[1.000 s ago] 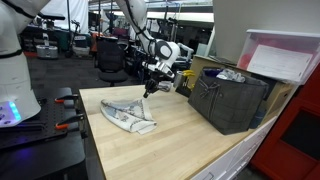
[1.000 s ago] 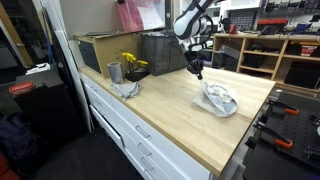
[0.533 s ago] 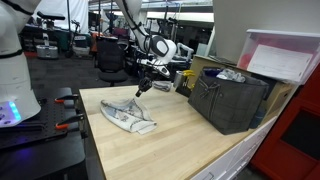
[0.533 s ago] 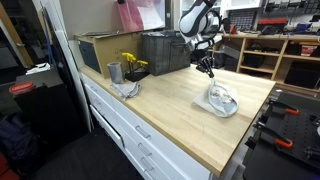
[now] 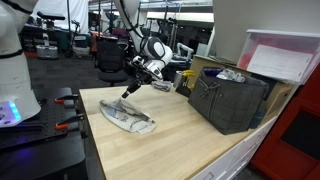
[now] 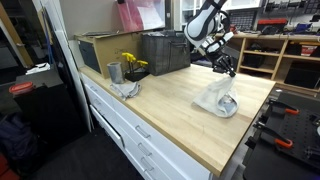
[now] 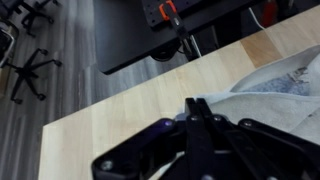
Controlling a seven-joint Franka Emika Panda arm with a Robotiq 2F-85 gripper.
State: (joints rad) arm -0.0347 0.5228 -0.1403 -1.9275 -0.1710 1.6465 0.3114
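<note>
Gripper point(image 5: 128, 90) is clenched tight, fingers pressed together in the wrist view point(image 7: 193, 104). As far as we can tell it's pinching an edge of the cloth point(image 5: 128, 118). A second ago it hung over the bag-side edge of the cloth. Since then it has swung across toward the bench point(image 5: 185, 145) end away from the bag point(image 5: 228, 100). The cloth was already bunched and folded. Now, in an exterior view, it's tented up toward the gripper point(image 6: 232, 72), with one side of the cloth point(image 6: 218, 98) off the wood and the rest on the bench near that end. Our read is that the grip is carrying fabric along rather than sliding off it.

Containers:
- The tote bag sits along the far edge of the bench with something pale and crumpled point(image 5: 230, 75) poking out the top. We can't tell what it is.
- A metal cup point(image 6: 114, 72) stands near the opposite end, with yellow flowers point(image 6: 133, 64) just beside it. We can't tell whether they're in the cup.
- A brown box point(image 6: 95, 50) is behind the cup, and its contents are hidden.
</note>
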